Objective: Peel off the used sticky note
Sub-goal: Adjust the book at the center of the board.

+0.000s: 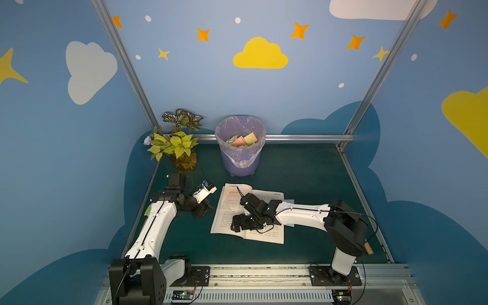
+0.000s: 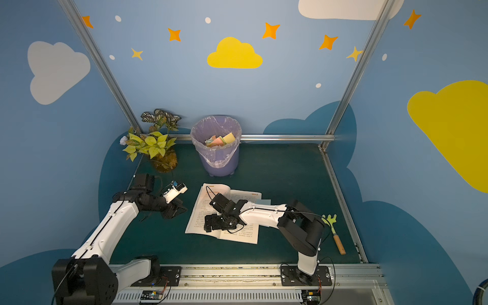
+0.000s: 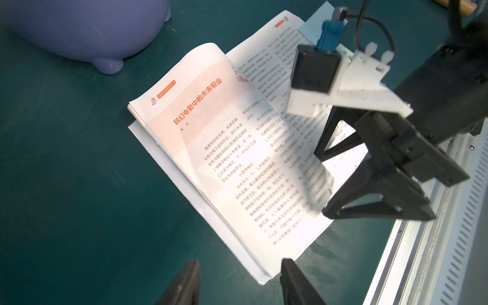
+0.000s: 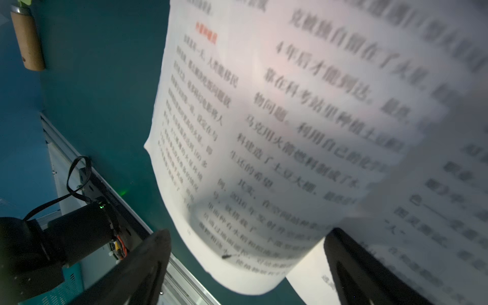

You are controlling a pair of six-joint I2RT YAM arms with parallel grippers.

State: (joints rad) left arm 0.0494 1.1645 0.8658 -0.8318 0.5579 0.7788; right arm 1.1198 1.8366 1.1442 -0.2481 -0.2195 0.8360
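Note:
An open book (image 1: 227,211) (image 2: 200,208) lies in the middle of the green table. A pale blue sticky note (image 1: 289,201) (image 2: 266,201) sticks out past the book's right edge, mostly under my right arm; the left wrist view shows its corner (image 3: 315,19). My right gripper (image 1: 237,224) (image 2: 210,223) (image 3: 323,184) hovers low over the book's middle, open wide. In the right wrist view a curled page (image 4: 237,158) bulges up between the jaws of the right gripper (image 4: 245,237). My left gripper (image 1: 204,211) (image 2: 177,211) (image 3: 240,264) is open and empty, just left of the book's near corner.
A purple bin (image 1: 239,158) lined with plastic holds several coloured notes at the back. A potted plant (image 1: 179,148) stands at the back left. A green tool with a wooden handle (image 2: 336,237) (image 4: 27,42) lies by the right rail. A metal rail (image 1: 264,272) runs along the front.

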